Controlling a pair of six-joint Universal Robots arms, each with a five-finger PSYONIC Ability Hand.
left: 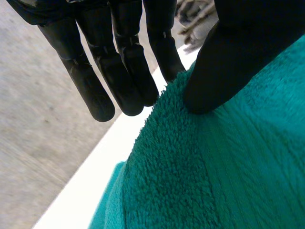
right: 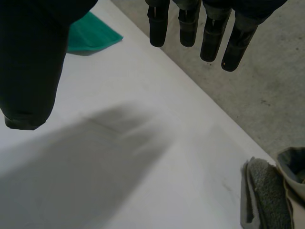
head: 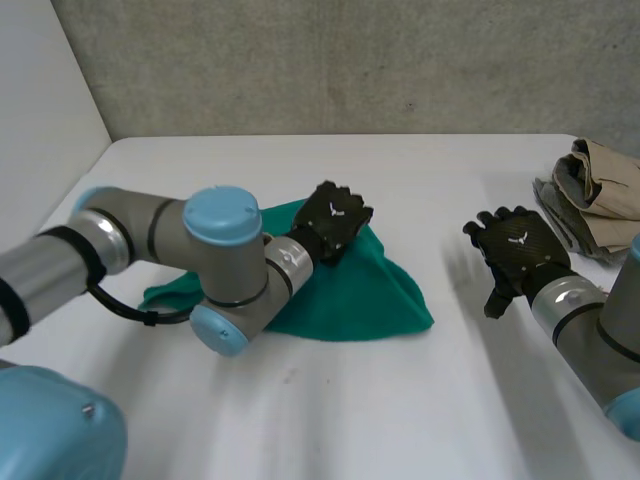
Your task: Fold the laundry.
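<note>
I have the left arm [head: 215,270] lying low across the green towel [head: 375,300], which sits in a rough triangle on the table [head: 320,420], left of centre. The left hand [head: 333,220] is at the towel's far edge. Its fingers [left: 90,86] are curled toward the thumb, and the cloth is caught between thumb [left: 224,71] and forefinger. As far as I can see it has hold of the towel. I take this as starting to lift the far edge for a fold. The right hand [head: 515,250] hovers over bare table, spread and empty, well apart from the towel's nearest corner, probably ready to take or pin that corner. Further right, a heap of beige and grey clothes [head: 595,195] lies near the table's edge, likely next in line
</note>
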